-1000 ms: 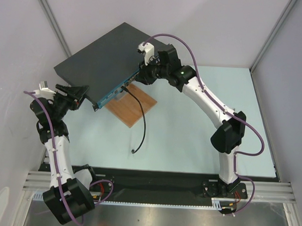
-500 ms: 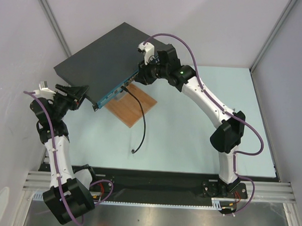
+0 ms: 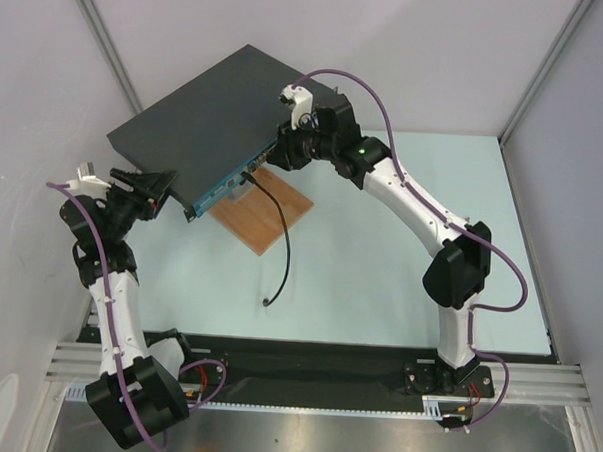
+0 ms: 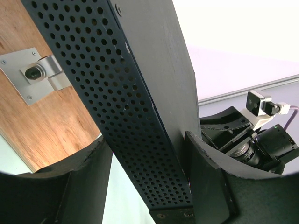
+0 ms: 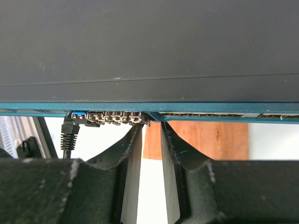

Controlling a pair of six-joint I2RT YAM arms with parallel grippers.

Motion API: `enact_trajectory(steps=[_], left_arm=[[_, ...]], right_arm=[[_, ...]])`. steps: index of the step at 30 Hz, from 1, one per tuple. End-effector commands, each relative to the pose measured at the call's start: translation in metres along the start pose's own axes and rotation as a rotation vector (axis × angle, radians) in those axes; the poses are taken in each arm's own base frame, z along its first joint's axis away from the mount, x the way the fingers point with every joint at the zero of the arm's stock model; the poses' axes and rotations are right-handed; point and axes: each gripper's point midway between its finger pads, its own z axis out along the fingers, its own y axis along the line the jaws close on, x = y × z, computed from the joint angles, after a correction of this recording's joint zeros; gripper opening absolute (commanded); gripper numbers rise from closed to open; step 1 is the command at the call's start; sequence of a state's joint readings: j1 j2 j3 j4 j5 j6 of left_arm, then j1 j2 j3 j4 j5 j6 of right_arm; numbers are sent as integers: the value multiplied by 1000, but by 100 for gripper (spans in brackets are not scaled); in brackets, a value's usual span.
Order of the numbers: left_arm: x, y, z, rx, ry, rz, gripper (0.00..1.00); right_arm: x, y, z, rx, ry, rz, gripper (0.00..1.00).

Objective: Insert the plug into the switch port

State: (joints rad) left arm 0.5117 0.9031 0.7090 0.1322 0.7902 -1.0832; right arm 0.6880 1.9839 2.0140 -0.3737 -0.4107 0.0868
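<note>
The switch (image 3: 201, 122) is a large dark grey box, its teal front face (image 3: 223, 188) turned toward the table's middle. A black plug (image 3: 250, 174) sits in a socket of that face, and its cable (image 3: 286, 240) trails down over the table. In the right wrist view the plug (image 5: 70, 133) hangs from the leftmost socket, left of my right gripper (image 5: 152, 126). That gripper is empty, its jaws a narrow gap apart, with the tips just under the front face (image 5: 187, 107). My left gripper (image 3: 155, 190) clamps the switch's left corner; the perforated side (image 4: 117, 93) runs between its fingers (image 4: 88, 186).
A brown wooden board (image 3: 267, 215) lies under the switch's front edge, and a metal bracket (image 4: 32, 74) is screwed to it. The cable's free end (image 3: 268, 303) lies on the pale table. Enclosure walls stand to the left, back and right.
My right wrist has turned slightly at the switch's front edge. The left arm, switch and cable have not moved.
</note>
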Motion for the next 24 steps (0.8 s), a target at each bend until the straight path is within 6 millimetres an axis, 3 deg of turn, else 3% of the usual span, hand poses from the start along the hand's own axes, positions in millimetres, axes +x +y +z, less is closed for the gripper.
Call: enact_trajectory(steps=[1,7,10,11,13,14,15,17,18,19,21,22,24], left_arm=[[-1,-17,-5,59,-5,137,0],[-4,-17,-3,45,-7,145,1],[-5,-21,-4,53,-2,155,11],[-6,-23,-4,58,0,150,13],[-8,-27,-4,76,-3,147,20],[-9,-30,-4,85,-5,139,22],[-11,-32,-4,89,-8,142,25],[-15,-34,-4,90,-14,137,39],[-16,-34,-4,89,-14,130,43],[-17,-33,-4,89,-15,125,53],[-20,-34,-7,91,-24,102,64],[-21,-34,-9,97,-24,97,74],[-24,-37,-15,105,-41,96,85]], right_arm=[[-68,10,17,9,-277,-55,26],[-62,13,10,2,-243,-81,27],[-43,5,0,3,-182,-106,33],[-46,9,-11,-12,-183,-113,37],[-28,-5,-21,3,-131,-109,42],[-33,-1,-33,-8,-135,-119,45],[-23,-12,-39,8,-110,-115,47],[-21,-14,-58,13,-96,-134,52],[-13,-28,-67,37,-78,-123,54],[-6,-31,-73,41,-61,-128,57],[-9,-37,-95,65,-68,-138,66],[4,-54,-105,99,-39,-120,70],[6,-62,-126,128,-35,-110,79]])
